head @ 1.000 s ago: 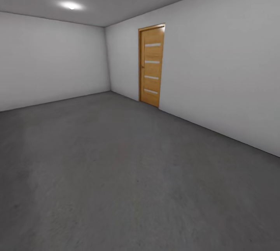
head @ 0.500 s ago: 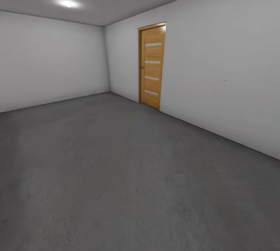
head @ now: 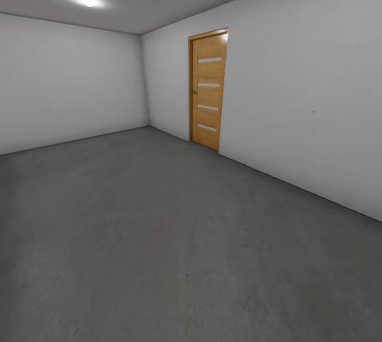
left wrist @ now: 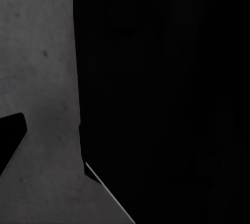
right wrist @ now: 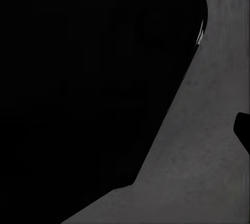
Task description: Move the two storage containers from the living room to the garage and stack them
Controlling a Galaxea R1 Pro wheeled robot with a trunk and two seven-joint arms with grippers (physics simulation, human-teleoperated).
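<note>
Garage: grey floor (head: 159,236), pale walls (head: 302,98), wooden door (head: 208,89) shut. Bins: whereabouts could not be told from these views. Judged light, stiff, smooth-walled; best held by opposite rims. Claws: dark shapes at both wrist views; opening and load could not be told.

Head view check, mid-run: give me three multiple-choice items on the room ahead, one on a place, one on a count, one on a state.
1. Where is the wooden door?
A. In the right-hand wall
B. In the far wall
C. In the ceiling

2. How many pale strips cross the door?
A. Two
B. Four
C. Six

3. What state is the door in?
A. Wide open
B. Off its hinges
C. Closed

Answers: 1 A, it sits in the right-hand wall near the corner. 2 B, four strips are stacked down its panel. 3 C, it lies flush in its frame above the floor.
</note>
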